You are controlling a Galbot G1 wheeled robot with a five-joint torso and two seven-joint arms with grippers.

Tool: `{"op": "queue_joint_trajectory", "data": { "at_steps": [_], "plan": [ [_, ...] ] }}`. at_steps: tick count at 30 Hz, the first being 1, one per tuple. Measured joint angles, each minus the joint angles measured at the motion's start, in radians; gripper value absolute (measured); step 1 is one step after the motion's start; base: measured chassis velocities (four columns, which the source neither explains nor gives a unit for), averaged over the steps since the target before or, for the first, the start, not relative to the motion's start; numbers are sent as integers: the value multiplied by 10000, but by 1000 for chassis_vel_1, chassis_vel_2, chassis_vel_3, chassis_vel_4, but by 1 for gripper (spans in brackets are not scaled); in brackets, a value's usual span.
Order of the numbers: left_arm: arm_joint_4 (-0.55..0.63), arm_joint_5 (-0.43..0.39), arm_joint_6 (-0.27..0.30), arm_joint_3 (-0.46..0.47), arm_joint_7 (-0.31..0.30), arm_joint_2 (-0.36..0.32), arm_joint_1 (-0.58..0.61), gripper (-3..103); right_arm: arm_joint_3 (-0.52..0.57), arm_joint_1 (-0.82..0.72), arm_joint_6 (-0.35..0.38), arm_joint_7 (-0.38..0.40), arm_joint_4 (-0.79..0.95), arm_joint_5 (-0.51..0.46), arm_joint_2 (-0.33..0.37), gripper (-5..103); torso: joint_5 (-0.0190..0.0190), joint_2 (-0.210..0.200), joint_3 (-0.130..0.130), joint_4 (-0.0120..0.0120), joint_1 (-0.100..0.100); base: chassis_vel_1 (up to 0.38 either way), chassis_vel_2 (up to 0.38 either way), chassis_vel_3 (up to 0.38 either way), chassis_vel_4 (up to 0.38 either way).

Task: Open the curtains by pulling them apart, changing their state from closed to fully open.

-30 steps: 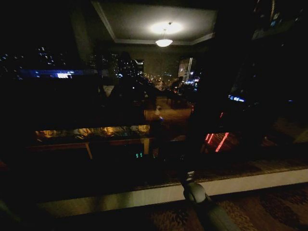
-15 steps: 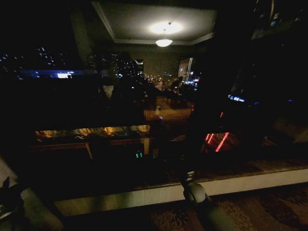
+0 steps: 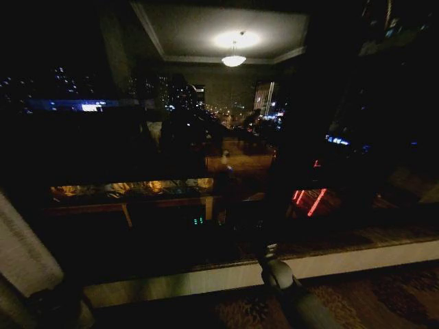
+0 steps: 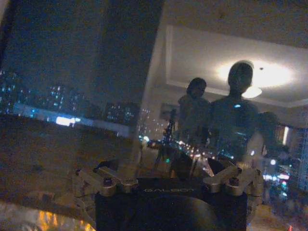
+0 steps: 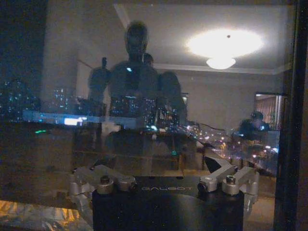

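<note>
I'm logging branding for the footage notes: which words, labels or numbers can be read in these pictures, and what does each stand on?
"GALBOT": on the dark body of the left gripper, in the left wrist view.
"GALBOT", shown mirrored: on the dark body of the right gripper, in the right wrist view.
The lit signs among the city lights outside the window are too small and blurred to read.

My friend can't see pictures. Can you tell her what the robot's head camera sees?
A big dark window at night fills the view, with city lights outside and the room's ceiling lamp mirrored in the glass. A pale curtain shows at the lower left edge, and the robot's right arm reaches up from the bottom toward the white sill.
</note>
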State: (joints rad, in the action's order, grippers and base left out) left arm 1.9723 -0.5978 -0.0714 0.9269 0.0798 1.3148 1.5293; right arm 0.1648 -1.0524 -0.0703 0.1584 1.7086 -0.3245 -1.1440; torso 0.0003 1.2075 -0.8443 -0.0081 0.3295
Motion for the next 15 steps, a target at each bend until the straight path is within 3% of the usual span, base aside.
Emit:
{"op": "queue_joint_trajectory", "data": {
  "at_steps": [5,15],
  "plan": [
    [27,606,210,-488,-453,138,-171,100,0,0,0,0,0,0,0,100,-3,0,0,0,1,0,0,0,0],
    [-163,1067,-157,-670,-315,29,-229,100,0,0,0,0,0,0,0,100,-3,0,0,0,1,0,0,0,0]
  ]
}}
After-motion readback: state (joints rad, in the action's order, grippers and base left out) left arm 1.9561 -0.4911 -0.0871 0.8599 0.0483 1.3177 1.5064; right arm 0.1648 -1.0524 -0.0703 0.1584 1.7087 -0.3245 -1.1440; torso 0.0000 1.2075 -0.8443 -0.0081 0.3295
